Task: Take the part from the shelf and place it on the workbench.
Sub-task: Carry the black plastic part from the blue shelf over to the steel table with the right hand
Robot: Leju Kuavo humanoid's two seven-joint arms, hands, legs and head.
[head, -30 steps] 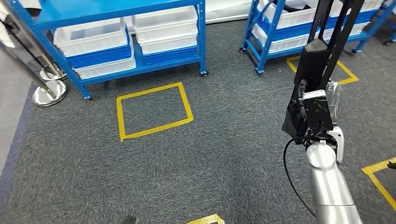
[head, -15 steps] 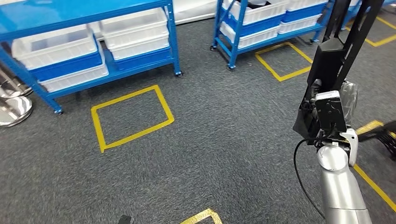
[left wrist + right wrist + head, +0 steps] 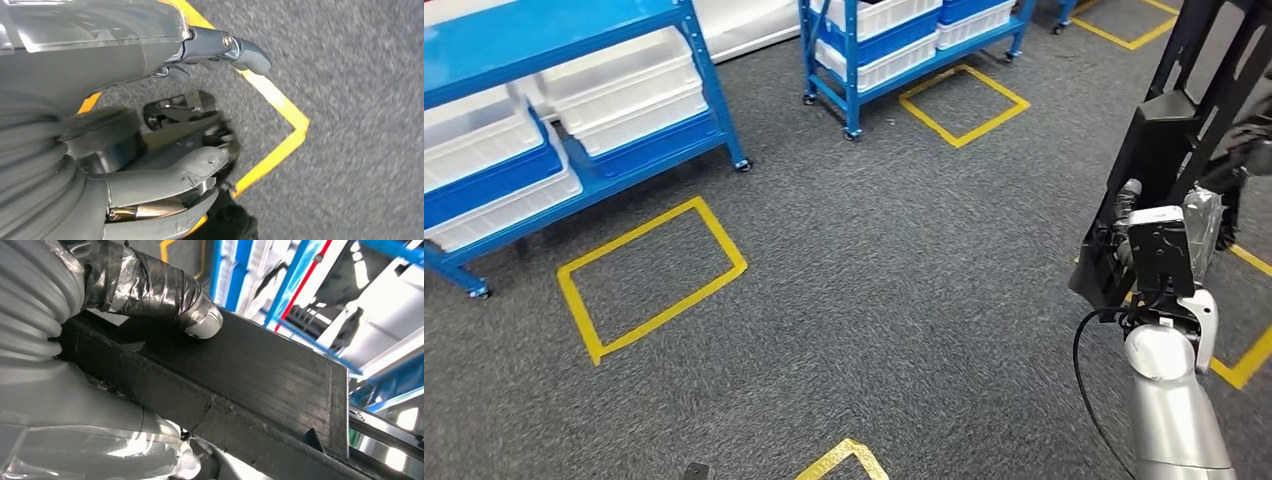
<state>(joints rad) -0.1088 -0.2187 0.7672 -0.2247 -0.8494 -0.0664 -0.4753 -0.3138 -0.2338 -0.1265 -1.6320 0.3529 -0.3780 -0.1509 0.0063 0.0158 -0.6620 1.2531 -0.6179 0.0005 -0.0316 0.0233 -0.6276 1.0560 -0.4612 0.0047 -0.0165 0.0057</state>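
Part (image 3: pixel 1169 140), long black frame: being gripped upright by the right hand (image 3: pixel 1146 262), right of frame. Left hand (image 3: pixel 165 125): hanging empty, fingers apart. Risk: part being tipped or slipped in transit, top-heavy; shelf (image 3: pixel 864 50), upper centre, being clipped.

A dark grey, coarse carpet floor (image 3: pixel 904 300) fills the head view. Yellow tape marks several outlines on it: a slanted rectangle (image 3: pixel 652 275) at the left, a smaller square (image 3: pixel 964 103) towards the far side, a corner piece (image 3: pixel 842 458) at the near edge, and more strips at the right edge (image 3: pixel 1246 362). A blue metal shelf rack on castors (image 3: pixel 574 20) stands at the far left, just beyond the slanted rectangle, with white plastic bins (image 3: pixel 624 95) on its lower level. A second blue rack (image 3: pixel 894 45) stands behind the smaller square, also carrying what look like white bins.
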